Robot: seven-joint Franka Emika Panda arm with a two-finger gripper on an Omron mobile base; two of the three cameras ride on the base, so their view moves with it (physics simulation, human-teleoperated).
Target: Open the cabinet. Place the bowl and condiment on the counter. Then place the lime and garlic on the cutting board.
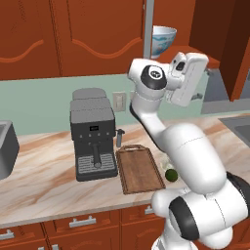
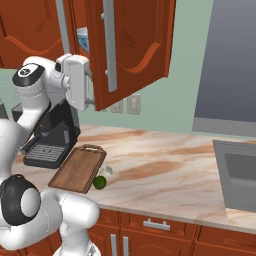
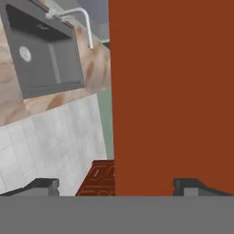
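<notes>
**Claw at the swung cabinet door; bowl on the shelf, lime and garlic off the board**

Claw (image 3: 116,185): we log it raised to upper-cabinet height, fingers spread wide, one dark tip low at either side of the hand view. The flat red-brown face of the door stands between and ahead of the tips; whether either tip touches it we cannot tell.

Cabinet (image 2: 135,45): one arched door stands swung out over the counter, its long silver bar handle (image 2: 109,45) facing the room. The door's lower edge hangs above the wall outlets and well clear of the counter below.

Bowl (image 1: 162,40): white and pale blue, on the shelf inside the opened cabinet, just behind the door's edge and above the hand.

Condiment: we cannot make it out.

Counter (image 2: 165,170): beige with pinkish veining. We note a broad bare stretch between the cutting board and the sink (image 2: 240,180).

Cutting board (image 1: 140,168): dark, rimmed, lying just beside the black coffee machine (image 1: 93,141), its top bare.

Lime (image 2: 100,182): on the counter, against the board's near corner, close to the counter's front edge.

Garlic (image 2: 106,171): pale bulb just behind the lime, beside the board's long edge.
</notes>
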